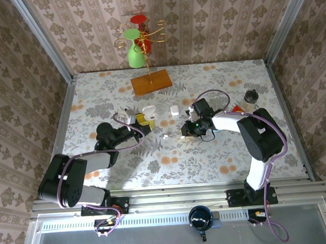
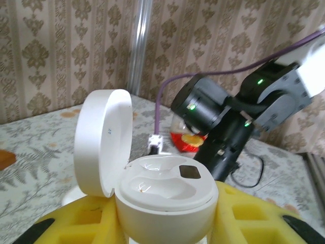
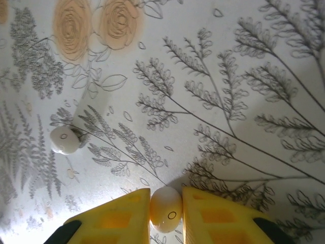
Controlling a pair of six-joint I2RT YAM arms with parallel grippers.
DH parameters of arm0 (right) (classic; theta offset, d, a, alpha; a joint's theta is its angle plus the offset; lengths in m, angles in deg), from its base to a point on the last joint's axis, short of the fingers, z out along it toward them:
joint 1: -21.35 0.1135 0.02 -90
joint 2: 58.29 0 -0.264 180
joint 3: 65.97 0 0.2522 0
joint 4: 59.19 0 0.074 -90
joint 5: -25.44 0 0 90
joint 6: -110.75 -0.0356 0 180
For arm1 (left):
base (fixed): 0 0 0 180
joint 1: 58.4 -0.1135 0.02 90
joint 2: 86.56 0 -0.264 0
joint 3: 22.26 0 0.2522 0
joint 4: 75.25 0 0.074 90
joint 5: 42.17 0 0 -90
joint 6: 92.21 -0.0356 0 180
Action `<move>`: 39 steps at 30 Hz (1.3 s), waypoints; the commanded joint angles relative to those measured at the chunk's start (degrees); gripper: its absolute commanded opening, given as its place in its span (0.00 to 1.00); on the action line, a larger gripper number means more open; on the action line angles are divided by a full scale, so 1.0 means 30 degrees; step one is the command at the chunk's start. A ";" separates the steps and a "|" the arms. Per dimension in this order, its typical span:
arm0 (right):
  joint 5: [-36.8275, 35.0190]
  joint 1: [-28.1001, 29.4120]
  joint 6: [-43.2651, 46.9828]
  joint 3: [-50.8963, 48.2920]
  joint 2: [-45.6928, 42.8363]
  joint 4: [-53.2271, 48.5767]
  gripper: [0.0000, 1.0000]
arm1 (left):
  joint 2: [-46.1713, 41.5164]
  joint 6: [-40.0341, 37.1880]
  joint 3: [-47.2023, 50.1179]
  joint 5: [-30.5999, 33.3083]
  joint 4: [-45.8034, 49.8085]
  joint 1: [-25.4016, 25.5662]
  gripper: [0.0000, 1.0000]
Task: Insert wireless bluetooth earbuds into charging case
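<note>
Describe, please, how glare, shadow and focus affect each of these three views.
Top external: fairly even light leaves the table's print visible. Left wrist: the open charging case is sharp and evenly lit. Right wrist: the bottom-left corner is overexposed, and a shadow lies around the earbud between the yellow fingers.

this is a robot test cell dressed up as a home: damask wallpaper panels [image 1: 201, 20] close the left, right and far sides, held in bare aluminium posts [image 1: 40, 38]. a floral-printed table [image 1: 154, 164] fills it, with a cabled left arm [image 1: 77, 171] and right arm [image 1: 258, 135] bolted to a slotted metal rail [image 1: 178, 197] at the near edge and a gilt wire ornament stand [image 1: 147, 43] at the far side.
</note>
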 commanded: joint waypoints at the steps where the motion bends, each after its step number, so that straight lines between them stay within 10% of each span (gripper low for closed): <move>1: -0.2465 0.0370 -0.0661 0.0370 -0.1395 -0.2649 0.22 | 0.0746 -0.2660 -0.0216 0.1825 0.0191 0.0493 0.22; 18: -0.6945 0.1886 -0.2490 0.2161 -0.5396 -0.5727 0.20 | 0.2195 -0.9696 -0.2003 0.8776 0.5191 0.4774 0.21; 39: -0.4965 0.3957 -0.3435 0.5490 -0.4779 -0.5722 0.19 | 0.3310 -1.0965 -0.2358 0.8487 0.4441 0.6095 0.22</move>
